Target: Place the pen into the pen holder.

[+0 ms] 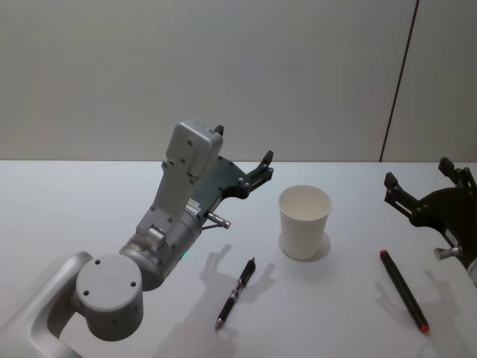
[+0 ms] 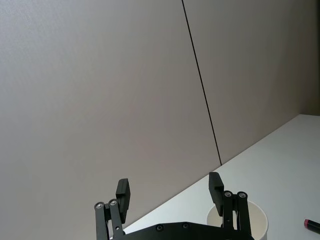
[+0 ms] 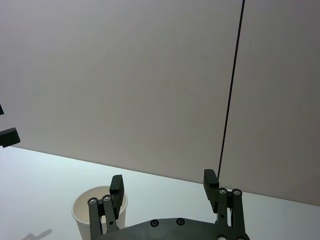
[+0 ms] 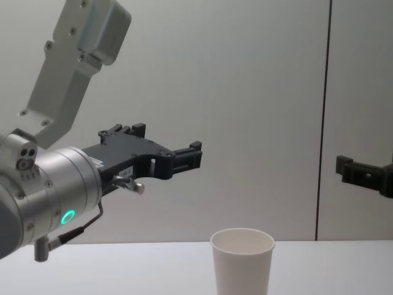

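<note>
The pen holder (image 1: 304,222) is a white paper cup standing upright mid-table, also seen in the chest view (image 4: 241,261). A black-and-red pen (image 1: 235,293) lies flat on the table, in front of the cup and slightly to its left. A second, thicker black pen with a red tip (image 1: 403,289) lies to the cup's right. My left gripper (image 1: 242,153) hovers open and empty above the table, left of the cup, which shows past its fingers (image 2: 250,220). My right gripper (image 1: 417,173) hangs open and empty at the right edge, above the thicker pen.
The white table (image 1: 89,201) runs back to a plain grey wall with a dark vertical seam (image 1: 399,82). My left arm's elbow housing (image 1: 110,294) rises over the front left of the table.
</note>
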`<state>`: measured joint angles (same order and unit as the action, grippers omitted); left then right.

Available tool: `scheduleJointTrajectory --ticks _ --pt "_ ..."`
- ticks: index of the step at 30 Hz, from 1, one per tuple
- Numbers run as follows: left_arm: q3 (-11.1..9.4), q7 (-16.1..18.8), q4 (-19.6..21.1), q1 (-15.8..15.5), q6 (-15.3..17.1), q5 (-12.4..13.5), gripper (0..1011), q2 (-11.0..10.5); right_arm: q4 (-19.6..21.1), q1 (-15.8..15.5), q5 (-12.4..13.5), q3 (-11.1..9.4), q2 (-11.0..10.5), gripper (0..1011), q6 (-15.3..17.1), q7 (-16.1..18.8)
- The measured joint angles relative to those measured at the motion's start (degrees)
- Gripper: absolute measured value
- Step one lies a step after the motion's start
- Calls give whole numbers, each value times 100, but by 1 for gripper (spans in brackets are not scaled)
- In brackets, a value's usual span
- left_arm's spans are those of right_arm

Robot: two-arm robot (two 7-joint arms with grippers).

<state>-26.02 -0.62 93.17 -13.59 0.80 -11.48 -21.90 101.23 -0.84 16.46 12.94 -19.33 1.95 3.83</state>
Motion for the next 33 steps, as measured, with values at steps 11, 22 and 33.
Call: scheduleJointTrajectory --ticks 11,22,33 --pt "0 0 0 0 0 0 1004 0 0 0 0 0 0 1001 0 0" --pt "0 0 0 0 0 0 1004 0 0 0 0 0 0 1001 0 0" --pt "0 0 0 0 0 0 1004 0 0 0 0 0 0 1001 0 0"
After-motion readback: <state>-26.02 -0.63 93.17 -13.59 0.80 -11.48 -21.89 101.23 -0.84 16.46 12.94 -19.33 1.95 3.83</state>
